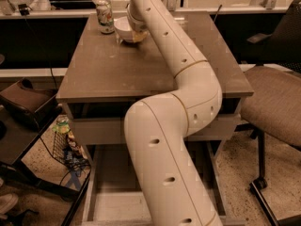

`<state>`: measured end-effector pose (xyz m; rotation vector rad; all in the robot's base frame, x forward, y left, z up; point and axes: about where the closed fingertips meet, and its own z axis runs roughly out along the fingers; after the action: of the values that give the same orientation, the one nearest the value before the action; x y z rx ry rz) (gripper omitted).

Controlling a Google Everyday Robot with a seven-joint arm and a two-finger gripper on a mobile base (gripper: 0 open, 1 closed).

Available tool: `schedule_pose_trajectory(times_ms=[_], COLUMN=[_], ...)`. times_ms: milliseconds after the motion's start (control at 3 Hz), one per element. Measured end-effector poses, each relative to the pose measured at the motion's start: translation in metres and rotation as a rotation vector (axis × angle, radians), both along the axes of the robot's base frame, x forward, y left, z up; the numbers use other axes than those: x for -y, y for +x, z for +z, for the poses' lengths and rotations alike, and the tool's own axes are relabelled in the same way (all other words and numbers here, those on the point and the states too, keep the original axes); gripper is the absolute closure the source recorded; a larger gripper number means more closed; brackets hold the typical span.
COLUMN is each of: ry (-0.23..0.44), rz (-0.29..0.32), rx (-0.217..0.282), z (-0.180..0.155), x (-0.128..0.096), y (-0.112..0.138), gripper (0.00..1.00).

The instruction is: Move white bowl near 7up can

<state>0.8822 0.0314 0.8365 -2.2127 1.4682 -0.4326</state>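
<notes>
The white bowl (122, 29) sits upright toward the far edge of the wooden table (117, 72), at about 11 o'clock from the table's middle. The 7up can (104, 16) stands just beside it at the bowl's 10 o'clock, so the bowl looks close to where the task wants it. The gripper (136, 32) is at the bowl's 3 o'clock rim, likely there to hold or slide it, but the wrist hides it and I cannot tell whether it grips the rim. The cream arm (188, 79) reaches across the table. An office chair (275, 102) stands at 3 o'clock.
</notes>
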Motion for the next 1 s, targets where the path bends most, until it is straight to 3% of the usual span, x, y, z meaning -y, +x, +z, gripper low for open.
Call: schedule_pose_trajectory(times_ms=[1000], ry=[-0.002], rz=[0.004], rx=[-0.009], z=[-0.0125], x=[-0.0045], y=[0.0030], gripper=[0.16])
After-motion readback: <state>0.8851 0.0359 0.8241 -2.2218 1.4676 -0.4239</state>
